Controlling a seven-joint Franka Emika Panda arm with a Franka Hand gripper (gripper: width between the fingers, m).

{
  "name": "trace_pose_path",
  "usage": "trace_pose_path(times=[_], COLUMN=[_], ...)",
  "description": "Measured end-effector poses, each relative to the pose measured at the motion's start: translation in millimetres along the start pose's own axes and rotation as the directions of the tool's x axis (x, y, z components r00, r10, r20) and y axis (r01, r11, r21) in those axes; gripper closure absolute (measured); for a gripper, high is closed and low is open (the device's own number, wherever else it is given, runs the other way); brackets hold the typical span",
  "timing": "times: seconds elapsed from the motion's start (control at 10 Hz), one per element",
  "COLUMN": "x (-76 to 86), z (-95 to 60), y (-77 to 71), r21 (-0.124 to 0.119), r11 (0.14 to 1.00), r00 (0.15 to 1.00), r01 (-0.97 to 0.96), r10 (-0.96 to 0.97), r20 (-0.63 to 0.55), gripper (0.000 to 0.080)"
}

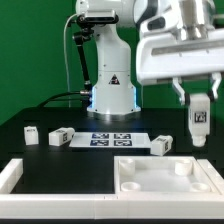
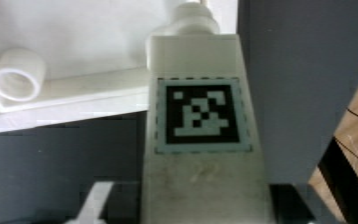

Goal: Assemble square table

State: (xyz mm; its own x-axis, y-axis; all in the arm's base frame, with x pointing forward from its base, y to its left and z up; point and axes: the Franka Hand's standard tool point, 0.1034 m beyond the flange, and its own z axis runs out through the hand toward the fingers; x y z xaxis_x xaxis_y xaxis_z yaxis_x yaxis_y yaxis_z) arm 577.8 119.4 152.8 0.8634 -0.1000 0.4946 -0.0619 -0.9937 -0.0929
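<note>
My gripper (image 1: 197, 100) is shut on a white table leg (image 1: 198, 126) with a black-and-white tag. It holds the leg upright in the air, above the far corner of the square tabletop (image 1: 160, 176) on the exterior view's right. The tabletop lies flat at the front with its raised corner sockets up. In the wrist view the leg (image 2: 197, 110) fills the middle, between my gripper's (image 2: 197, 208) fingers (image 2: 108, 200). Its tip points toward the tabletop (image 2: 60, 95) and a round socket (image 2: 16, 78). Three more legs lie on the black table: two (image 1: 31, 133) (image 1: 60, 136) on the exterior view's left, one (image 1: 162, 143) by the tabletop.
The marker board (image 1: 110, 139) lies flat in front of the robot base (image 1: 110, 95). A white rail frame (image 1: 10, 176) edges the table at the front of the exterior view's left. A green backdrop stands behind.
</note>
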Motion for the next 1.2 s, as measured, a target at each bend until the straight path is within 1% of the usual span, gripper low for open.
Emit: trace_pose_path(times=[0.1,0.2,0.3,0.7,0.9,1.0,1.2], x=[5.4,9.8,10.4,9.8,22.6,25.8,26.4], z=[2.1,1.7,0.8,2.7,17.4,23.6,37.3], y=[1.7,-1.3,-10.2,-6.5,10.3,10.1,10.5], r21=[-0.011,-0.011,-0.004,-0.010,-0.036,-0.039,-0.047], r11=[0.999,0.998,0.998,0.996,0.991,0.990,0.990], r00=[0.999,0.998,0.998,0.995,0.990,0.990,0.989], r01=[0.033,0.060,0.060,0.093,0.131,0.132,0.131], r10=[-0.033,-0.061,-0.060,-0.093,-0.133,-0.134,-0.134], r20=[-0.011,-0.026,-0.030,-0.027,-0.042,-0.049,-0.058], gripper=[0.0508,0.0508,0.0508,0.0508,0.0508,0.0508,0.0508])
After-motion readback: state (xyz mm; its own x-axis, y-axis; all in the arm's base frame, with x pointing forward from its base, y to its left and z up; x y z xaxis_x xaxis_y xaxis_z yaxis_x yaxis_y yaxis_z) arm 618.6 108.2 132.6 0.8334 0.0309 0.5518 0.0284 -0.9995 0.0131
